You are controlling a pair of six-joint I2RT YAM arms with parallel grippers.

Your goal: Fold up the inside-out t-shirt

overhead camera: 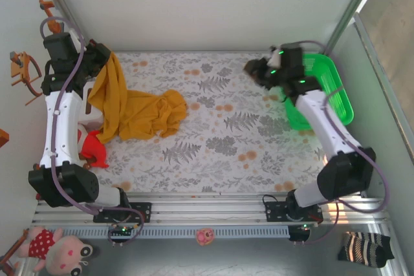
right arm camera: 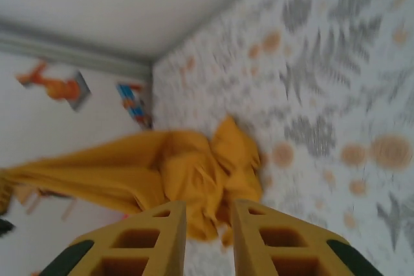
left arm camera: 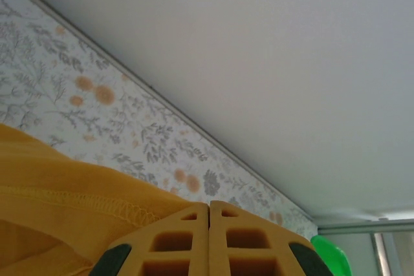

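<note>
Covering the table with grey leaves and orange blossoms as a patterned tablecloth (overhead camera: 226, 127). Rising plain and white just behind the tablecloth as a back wall (overhead camera: 207, 4). Closing in left of the tablecloth as a pale side wall (overhead camera: 16, 24), carrying small orange toys (overhead camera: 26, 69). Standing right of the tablecloth as a metal-framed side panel (overhead camera: 381, 82), with bright daylight glowing past its far corner. Running along the tablecloth's near edge as a metal rail (overhead camera: 207, 205). Lying on a grey ledge (overhead camera: 259, 256) nearer than the tablecloth: a plush toy (overhead camera: 55, 250) and a striped sock (overhead camera: 365, 248).

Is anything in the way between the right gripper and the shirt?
Nothing visible. Bare table lies between the open right gripper and the shirt; the basket sits on that gripper's other side, off the path. The left gripper is shut on the shirt.
</note>
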